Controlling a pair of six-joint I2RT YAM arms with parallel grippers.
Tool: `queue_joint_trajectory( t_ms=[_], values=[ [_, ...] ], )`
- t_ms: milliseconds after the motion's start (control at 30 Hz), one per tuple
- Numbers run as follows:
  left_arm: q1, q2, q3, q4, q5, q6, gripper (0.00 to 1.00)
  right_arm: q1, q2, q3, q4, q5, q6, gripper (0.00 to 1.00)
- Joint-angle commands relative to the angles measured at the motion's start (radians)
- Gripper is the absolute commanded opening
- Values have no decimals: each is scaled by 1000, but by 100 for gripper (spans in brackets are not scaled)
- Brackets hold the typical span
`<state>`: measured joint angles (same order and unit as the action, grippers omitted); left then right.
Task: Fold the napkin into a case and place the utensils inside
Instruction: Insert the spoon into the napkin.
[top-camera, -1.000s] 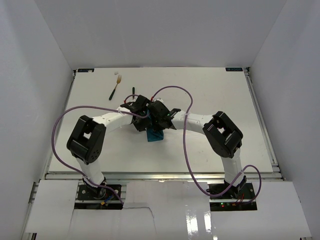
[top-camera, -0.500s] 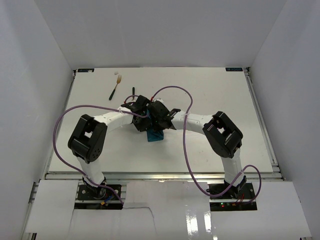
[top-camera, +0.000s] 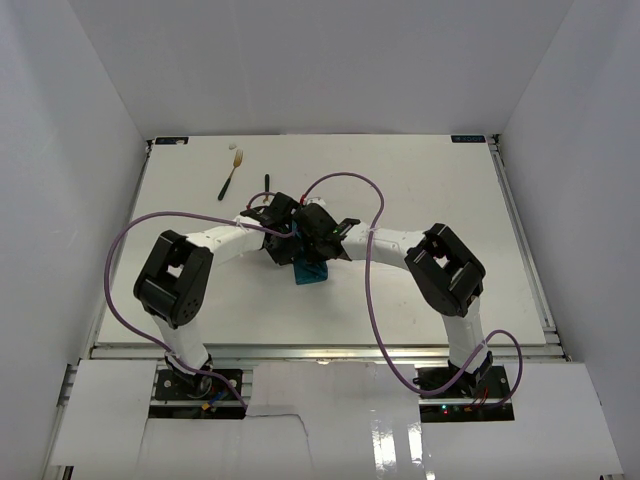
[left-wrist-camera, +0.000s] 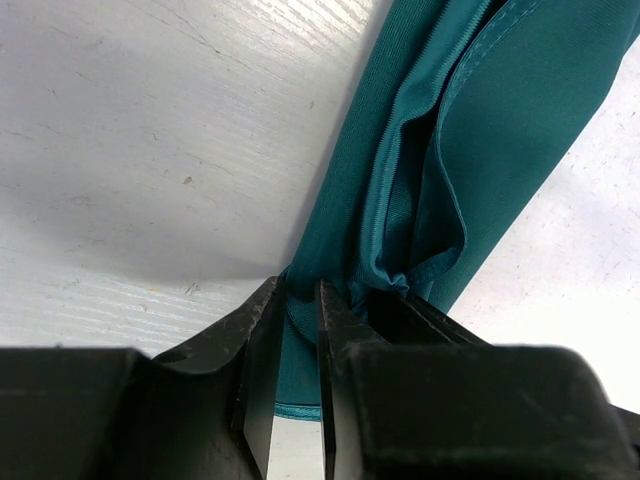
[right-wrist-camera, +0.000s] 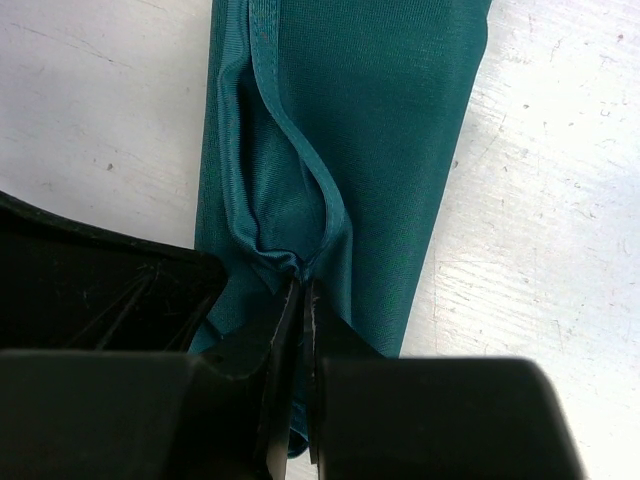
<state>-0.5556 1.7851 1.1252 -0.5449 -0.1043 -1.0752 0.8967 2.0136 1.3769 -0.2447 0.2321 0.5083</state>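
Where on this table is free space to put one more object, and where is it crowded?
Free: the table at far right, beyond the right arm; the near strip below the napkin. Crowded: centre, and far left by the fork.

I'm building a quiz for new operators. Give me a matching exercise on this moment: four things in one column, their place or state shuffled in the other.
1 napkin
2 fork
3 knife
4 right gripper

a lies alone near the far left corner of the table
b jaws shut on a cloth hem
c teal, folded narrow, mid-table
d only its dark handle is visible

Pairs: 1-c, 2-a, 3-d, 4-b
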Motion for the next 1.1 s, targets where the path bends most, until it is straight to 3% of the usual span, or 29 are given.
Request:
queue_joint_trajectory(
  t_ms=[0,300,567,667,800,1067],
  values=[
    [-40,-13,-36,-67,17,12,31,18,-18,1,2,4,2,8],
    [-40,-6,5,-141,6,46,35,18,-22,-7,-2,7,2,8],
    [-40,5,18,-139,44,37,30,19,-16,-1,-1,7,1,8],
    [-41,4,33,-132,57,38,25,19,-15,2,-2,7,1,8],
    [-41,0,36,-124,74,49,0,18,-9,8,-2,10,2,8],
    [-41,-49,21,-98,84,81,0,24,19,14,24,7,12,8]
  ],
)
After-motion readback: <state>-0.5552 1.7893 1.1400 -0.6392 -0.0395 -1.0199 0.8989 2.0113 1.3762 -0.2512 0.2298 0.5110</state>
